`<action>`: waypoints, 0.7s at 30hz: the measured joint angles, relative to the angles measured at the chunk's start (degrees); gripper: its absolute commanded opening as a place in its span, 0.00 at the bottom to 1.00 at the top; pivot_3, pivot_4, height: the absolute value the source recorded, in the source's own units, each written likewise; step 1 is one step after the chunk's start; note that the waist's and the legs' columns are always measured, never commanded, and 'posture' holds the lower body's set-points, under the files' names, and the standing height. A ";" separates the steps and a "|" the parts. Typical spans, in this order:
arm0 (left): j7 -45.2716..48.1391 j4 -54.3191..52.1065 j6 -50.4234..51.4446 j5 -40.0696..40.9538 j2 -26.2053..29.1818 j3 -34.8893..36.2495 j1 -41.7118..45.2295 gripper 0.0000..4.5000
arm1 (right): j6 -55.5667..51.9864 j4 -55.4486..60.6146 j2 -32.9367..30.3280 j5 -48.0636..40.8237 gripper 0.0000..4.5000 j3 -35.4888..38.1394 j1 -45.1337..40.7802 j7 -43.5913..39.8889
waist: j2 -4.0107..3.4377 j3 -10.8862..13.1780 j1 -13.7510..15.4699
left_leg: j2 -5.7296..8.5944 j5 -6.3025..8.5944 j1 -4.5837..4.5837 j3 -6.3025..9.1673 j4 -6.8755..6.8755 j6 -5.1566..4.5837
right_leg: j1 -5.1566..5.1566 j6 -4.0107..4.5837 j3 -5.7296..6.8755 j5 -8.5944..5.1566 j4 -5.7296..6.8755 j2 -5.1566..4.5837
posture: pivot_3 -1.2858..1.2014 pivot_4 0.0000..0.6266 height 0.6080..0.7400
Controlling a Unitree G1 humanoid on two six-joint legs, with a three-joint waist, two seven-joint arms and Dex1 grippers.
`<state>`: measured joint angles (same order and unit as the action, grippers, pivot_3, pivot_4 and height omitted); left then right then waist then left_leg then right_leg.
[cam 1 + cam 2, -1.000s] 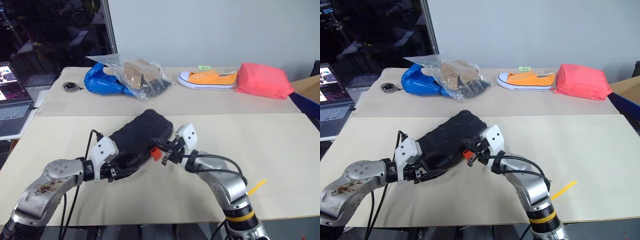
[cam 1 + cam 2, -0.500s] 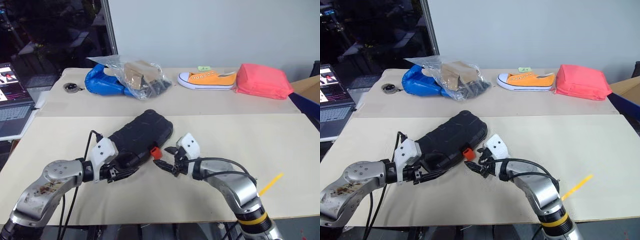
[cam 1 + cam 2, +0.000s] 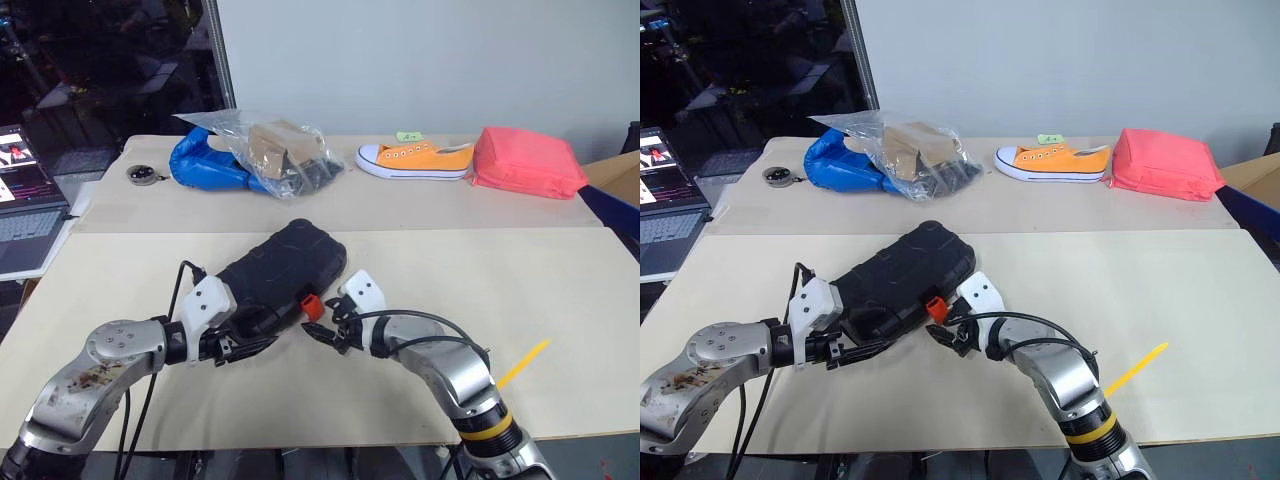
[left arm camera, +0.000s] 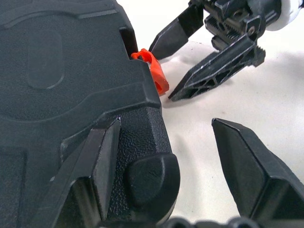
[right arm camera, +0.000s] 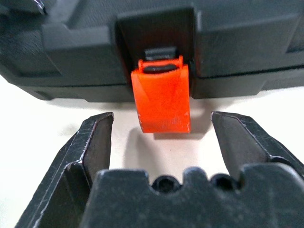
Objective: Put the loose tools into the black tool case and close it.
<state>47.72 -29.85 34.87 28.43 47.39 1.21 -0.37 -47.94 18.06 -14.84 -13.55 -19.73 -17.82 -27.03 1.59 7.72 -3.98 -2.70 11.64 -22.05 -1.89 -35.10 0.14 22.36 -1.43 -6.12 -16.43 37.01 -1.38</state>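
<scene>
Latching the black tool case (image 3: 283,273) at mid-worktop, lid down and orange latch (image 5: 162,95) unfastened, sticking out.

Right pincer (image 3: 323,325) sits spread at the case's 5 o'clock edge, a jaw on either side of the latch and gripping nothing; left pincer (image 4: 166,161) is also spread, one finger on the case's near corner at 7 o'clock, the other over bare worktop (image 3: 560,290), likely steadying it. Packing looks finished, so the next move, as I judge it, is pressing the latch flat against the shell until it snaps. Well apart at 12 o'clock lie a blue boxing glove, a clear plastic bag (image 3: 285,150), an orange sneaker (image 3: 415,158) and a pink-red pouch (image 3: 528,162); nothing blocks the latch.
</scene>
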 measured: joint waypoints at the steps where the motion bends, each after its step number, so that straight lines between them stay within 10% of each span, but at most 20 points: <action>1: 0.00 -0.01 0.00 0.00 0.00 0.00 0.00 0.73 | 0.07 -0.12 0.13 0.07 0.68 -0.02 -0.16 0.00 | 0.00 0.00 0.01 | 0.00 0.00 0.00 0.00 0.00 0.00 | 0.00 0.00 0.00 0.00 0.00 0.00 | 0.52 0.24 1.00; 7: -0.02 -0.13 0.00 0.00 0.01 0.00 -0.02 0.73 | 0.24 -0.12 0.54 0.59 0.26 -0.17 -0.91 -0.25 | 0.00 0.00 0.02 | 0.00 0.00 -0.02 0.01 0.00 0.00 | 0.00 0.00 0.01 0.00 0.00 0.00 | 0.52 0.24 1.00; 21: 0.08 -0.14 0.00 -0.04 0.05 0.00 0.02 0.73 | 2.98 0.11 -0.54 1.01 0.26 -0.29 -0.87 -2.74 | 0.00 0.01 0.02 | 0.00 0.00 -0.06 0.01 0.00 0.00 | 0.04 -0.01 0.02 -0.01 -0.02 0.00 | 0.52 0.24 1.00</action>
<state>47.80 -29.99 34.87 28.40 47.43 1.22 -0.36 -44.96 18.17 -15.38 -12.54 -20.02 -18.70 -29.77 1.59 7.73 -3.96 -2.70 11.64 -22.11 -1.88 -35.10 0.14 22.40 -1.44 -6.09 -16.44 36.98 -1.39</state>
